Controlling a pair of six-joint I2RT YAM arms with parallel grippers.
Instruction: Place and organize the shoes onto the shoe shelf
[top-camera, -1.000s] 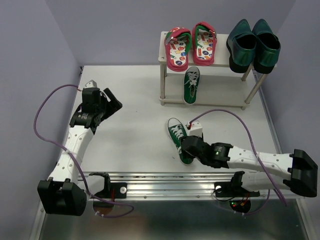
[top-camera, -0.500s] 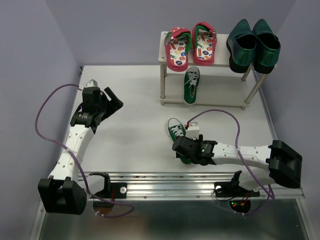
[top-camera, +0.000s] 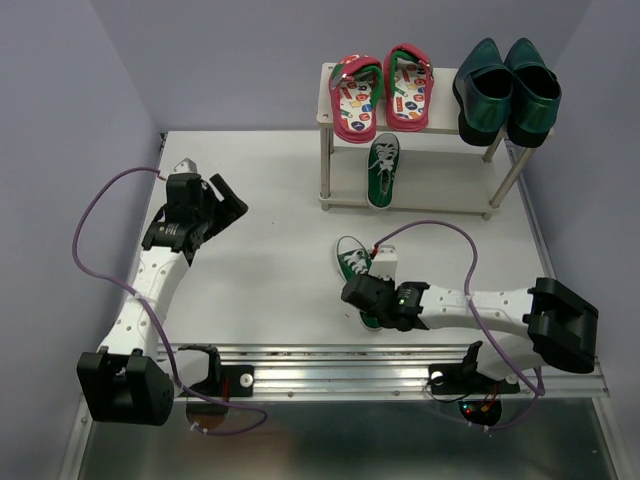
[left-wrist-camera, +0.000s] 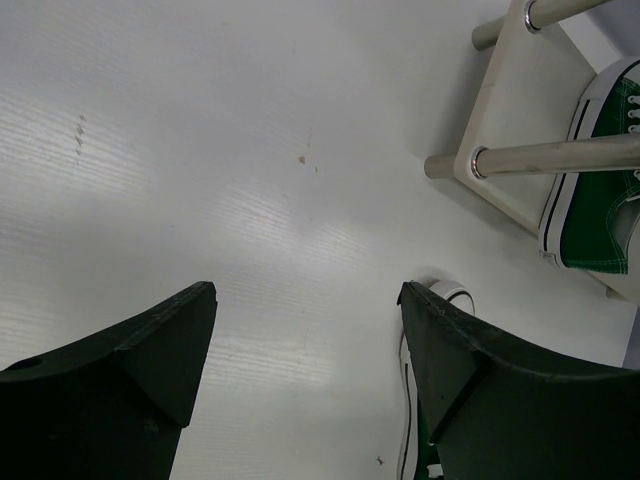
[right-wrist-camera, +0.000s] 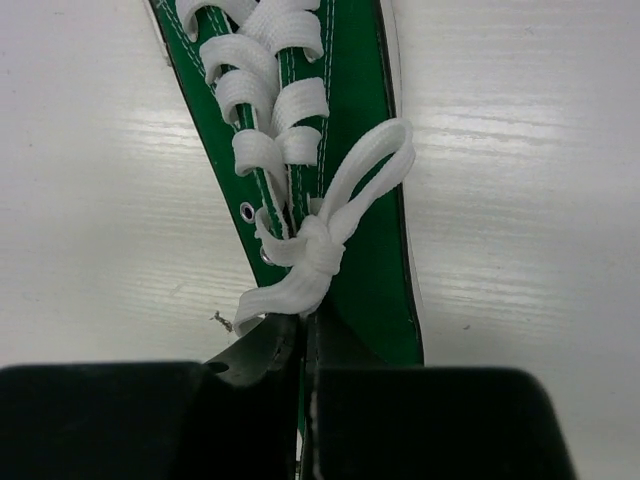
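One green white-laced sneaker (top-camera: 351, 261) lies on the table, toe pointing away. My right gripper (top-camera: 364, 297) is at its heel end. In the right wrist view the gripper (right-wrist-camera: 307, 335) is shut on the green upper just below the lace knot of this sneaker (right-wrist-camera: 350, 150). The other green sneaker (top-camera: 382, 170) sits on the lower tier of the shoe shelf (top-camera: 328, 120). Red flip-flops (top-camera: 381, 92) and teal loafers (top-camera: 506, 90) stand on the top board. My left gripper (top-camera: 228, 205) hovers open at the table's left; its wrist view shows the gripper (left-wrist-camera: 305, 335) holding nothing.
The shelf's metal legs (left-wrist-camera: 545, 156) and the shelved sneaker (left-wrist-camera: 600, 205) appear at the upper right of the left wrist view. A purple cable (top-camera: 440, 228) loops above the right arm. Purple walls close in the table on three sides.
My right arm lowered onto the sneaker's heel end, and its jaws closed on the upper. The left arm has stayed put.
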